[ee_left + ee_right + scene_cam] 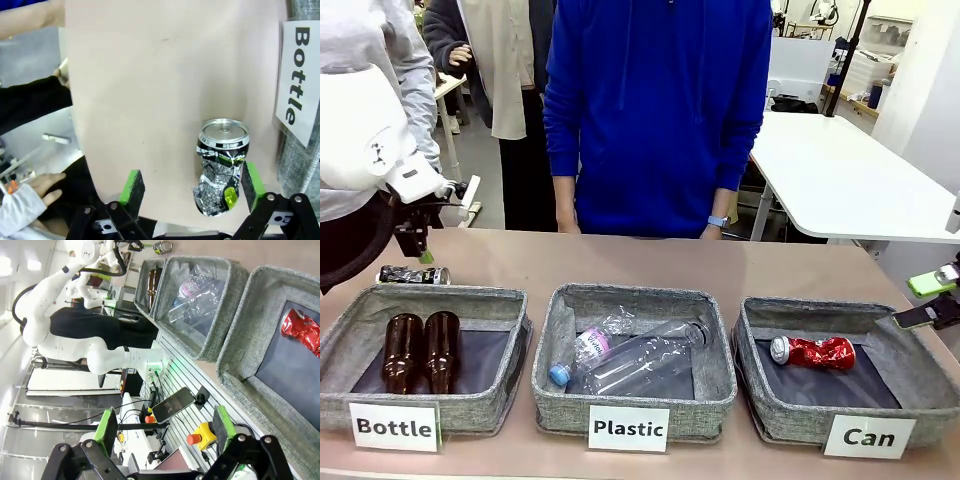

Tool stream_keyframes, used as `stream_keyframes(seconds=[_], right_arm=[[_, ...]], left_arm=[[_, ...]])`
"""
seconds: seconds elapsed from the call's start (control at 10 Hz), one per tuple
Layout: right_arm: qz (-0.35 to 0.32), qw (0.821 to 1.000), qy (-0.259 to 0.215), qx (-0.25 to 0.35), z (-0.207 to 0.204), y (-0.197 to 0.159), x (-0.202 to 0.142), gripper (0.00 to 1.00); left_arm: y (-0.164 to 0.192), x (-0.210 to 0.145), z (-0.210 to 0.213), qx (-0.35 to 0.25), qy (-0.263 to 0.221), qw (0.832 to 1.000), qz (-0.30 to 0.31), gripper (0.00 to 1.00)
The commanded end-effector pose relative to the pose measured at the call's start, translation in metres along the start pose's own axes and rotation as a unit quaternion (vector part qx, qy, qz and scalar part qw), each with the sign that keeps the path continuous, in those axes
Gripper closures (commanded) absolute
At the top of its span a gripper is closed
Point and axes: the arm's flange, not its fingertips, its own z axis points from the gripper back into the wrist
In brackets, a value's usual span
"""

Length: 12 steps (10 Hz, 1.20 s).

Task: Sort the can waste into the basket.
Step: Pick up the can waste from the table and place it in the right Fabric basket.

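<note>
A crushed black can (413, 274) lies on the table behind the "Bottle" bin. My left gripper (417, 247) hangs open just above it. In the left wrist view the black can (220, 167) lies between the green pads, close to the right-hand one, and the left gripper (192, 184) is not touching it. A crushed red can (813, 351) lies on the dark floor of the grey basket (790, 418) labelled "Can". My right gripper (932, 300) is open and empty beside that basket's right side. The right gripper (165, 424) looks sideways at the red can (302, 330) in the basket (240, 340).
The "Bottle" bin (510, 345) holds two brown glass bottles (422, 350). The "Plastic" bin (712, 360) in the middle holds clear plastic bottles (635, 360). A person in a blue top (655, 110) stands at the far edge. Bare table lies behind the bins.
</note>
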Motion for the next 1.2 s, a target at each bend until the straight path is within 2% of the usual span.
stream_keyframes(seconds=[0.0,0.4,1.1], right_arm=[[0.008,1.000,0.007,-0.001,0.003,0.000,-0.001,0.00],[0.008,1.000,0.007,-0.001,0.003,0.000,-0.001,0.00],[0.008,1.000,0.007,-0.001,0.003,0.000,-0.001,0.00]], left_arm=[[0.005,0.000,-0.006,-0.024,0.021,0.999,-0.016,0.00],[0.002,0.006,-0.022,-0.057,0.033,0.997,-0.026,0.00],[0.003,0.007,-0.047,-0.095,0.025,0.995,-0.021,0.00]])
